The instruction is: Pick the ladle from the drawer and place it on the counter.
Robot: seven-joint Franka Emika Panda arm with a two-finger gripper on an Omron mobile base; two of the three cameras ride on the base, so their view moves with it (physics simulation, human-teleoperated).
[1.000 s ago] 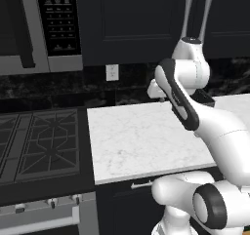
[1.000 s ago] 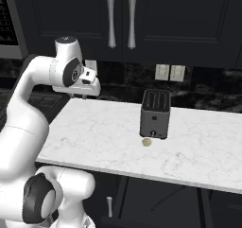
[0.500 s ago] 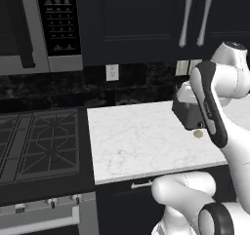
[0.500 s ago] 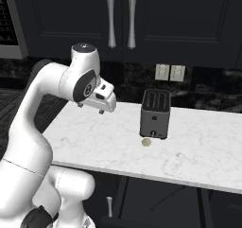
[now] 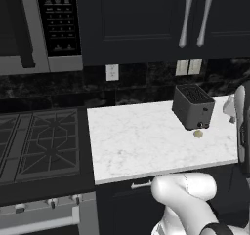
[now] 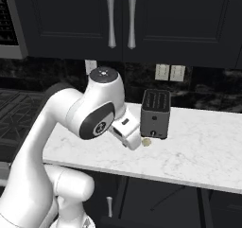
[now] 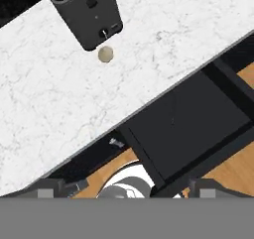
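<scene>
White marble counter (image 5: 146, 141) spans from black gas stovetop (image 5: 39, 146) on left to past the frame edge on right; thin pale front edge runs above dark lower cabinets. Wide bare slab between stovetop edge and toaster (image 5: 193, 106). In right base view, more bare counter (image 6: 198, 146) right of toaster (image 6: 156, 113). Toaster sits toward rear of slab, near backsplash. Small round tan object (image 5: 198, 133) just in front of toaster, also seen in hand view (image 7: 105, 54) just beside toaster (image 7: 87, 12) base.

Arm elbow bulks in front of counter's front edge in right base view, wrist housing near toaster's left front corner. Hand camera looks down past counter edge (image 7: 163, 44) onto open drawer (image 7: 183, 119) below: dark flat interior, dark walls, wooden floor beside it. Ladle not made out anywhere; drawer interior too dark to tell a thin black rod apart. Gripper (image 7: 124, 186) fingertips barely poke up at bottom of hand view, well apart, so claw reads wide, nothing between them.

Overhead: dark upper cabinets with silver handles (image 6: 120, 19), microwave (image 5: 44, 27) above stovetop, wall outlets (image 6: 170, 72) on dark backsplash.
</scene>
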